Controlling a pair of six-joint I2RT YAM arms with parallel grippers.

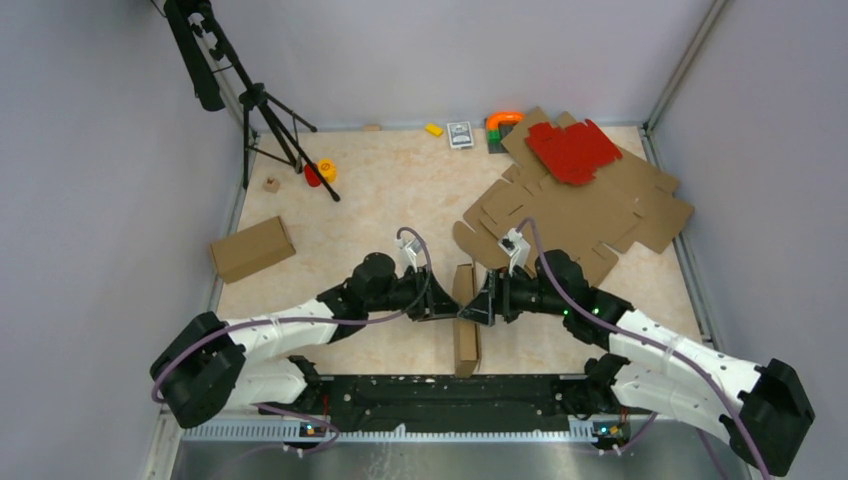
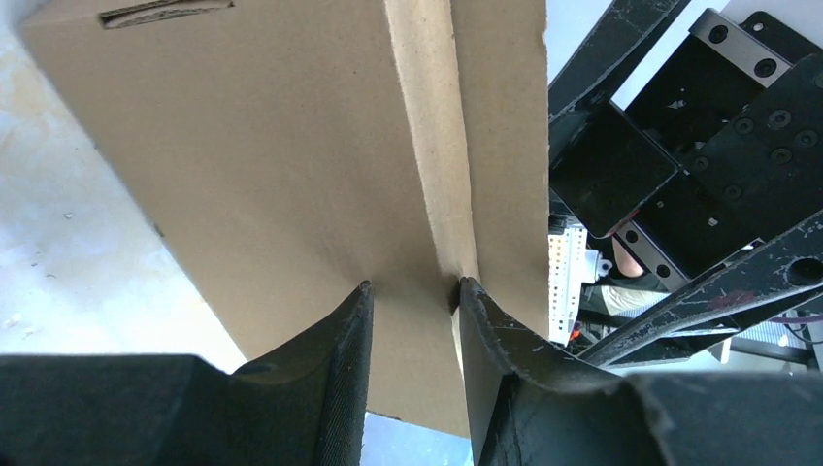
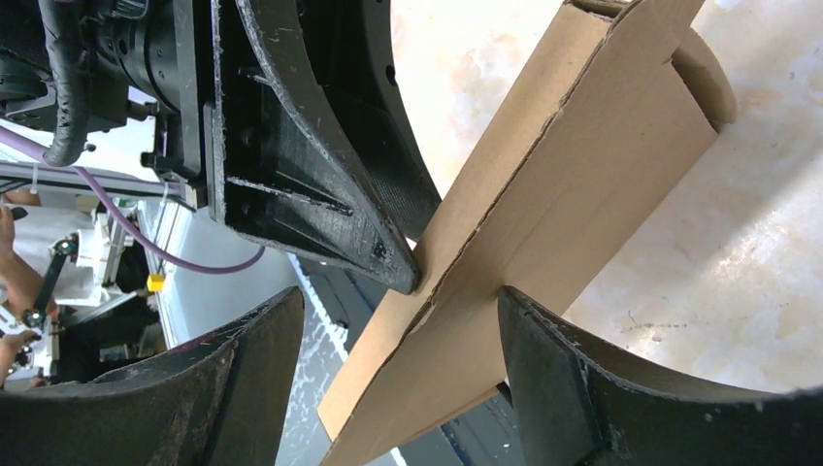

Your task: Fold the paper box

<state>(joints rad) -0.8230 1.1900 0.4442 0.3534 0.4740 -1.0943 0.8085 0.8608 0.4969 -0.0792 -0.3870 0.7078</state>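
Meeting mid-table, just ahead of the arm bases: both grippers at the box [image 1: 467, 345]. Box = plain brown cardboard, long + narrow from above, running near-to-far. Near end sits by the black base rail [image 1: 450, 395], far end betw. the two wrists. Can't tell if it rests on the table [image 1: 400, 190] or hangs.

L gripper [image 2: 414, 286]: comes in from the left, fingers part open, right one at a cardboard fold, other over the broad panel, i.e. not pinching the box. Broad brown panel fills its wrist view, slot [image 2: 165, 12] near top edge.

R gripper [image 3: 398, 291]: comes in from the right, fingers spread wide. Box passes through the gap at a slant. Finger at right of its view touches the cardboard edge, other finger stands apart from it, so not clamped. L fingertip shows in same view, touching the box.

Further out, left: small closed carton [image 1: 252, 248], well apart from the box. Beyond it a wood cube [image 1: 271, 184], red/yellow item [image 1: 322, 172], tripod [image 1: 262, 110] at far-left corner.

Further out, right: flat brown die-cut sheets [image 1: 600, 215] piled, nearest edge just behind R wrist. Red sheet [image 1: 572, 150] on top of the pile. By far wall: yellow block [image 1: 433, 128], small card pack [image 1: 460, 135], orange-green piece [image 1: 503, 122].
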